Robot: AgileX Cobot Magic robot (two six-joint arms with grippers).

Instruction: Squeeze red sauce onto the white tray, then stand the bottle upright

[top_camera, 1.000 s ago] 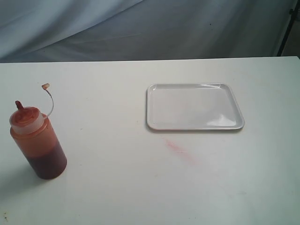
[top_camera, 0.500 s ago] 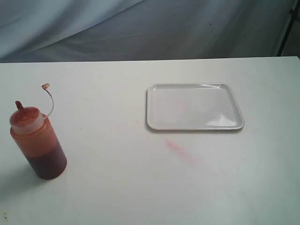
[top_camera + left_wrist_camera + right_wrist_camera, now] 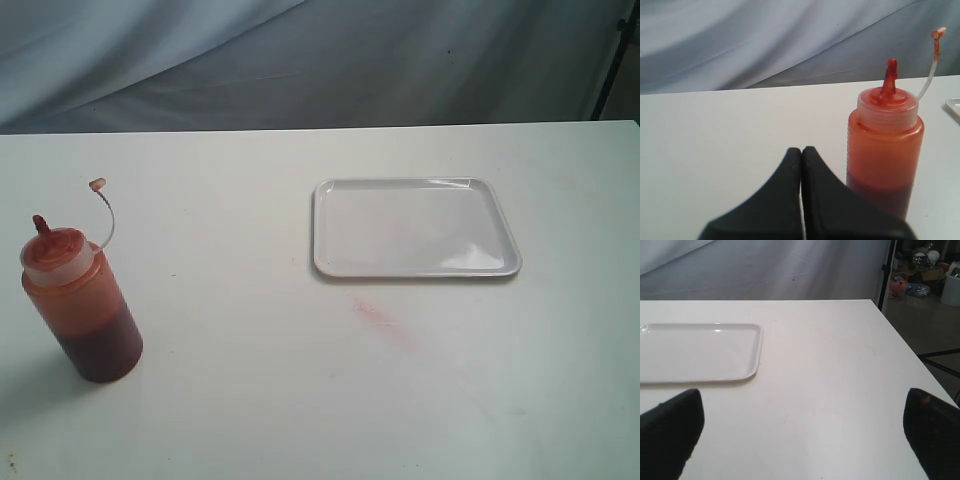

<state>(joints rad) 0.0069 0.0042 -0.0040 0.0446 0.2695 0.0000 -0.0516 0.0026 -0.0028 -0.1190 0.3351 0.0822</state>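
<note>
The bottle (image 3: 82,300) stands upright at the table's left, its cap hanging open on a thin tether (image 3: 98,184). In the left wrist view the bottle (image 3: 885,137) rises just beyond and to one side of my left gripper (image 3: 801,150), whose black jaws are pressed together on nothing. The white tray (image 3: 415,228) lies flat right of centre, with no red sauce showing on it. In the right wrist view the white tray (image 3: 700,352) sits ahead of my right gripper (image 3: 805,405), whose fingers (image 3: 672,430) are spread wide over bare table. Neither gripper shows in the exterior view.
A faint dull pink smear (image 3: 385,322) marks the table in front of the tray. The table's right edge (image 3: 912,347) drops to a floor with a stand and clutter. A grey cloth backdrop (image 3: 300,60) hangs behind.
</note>
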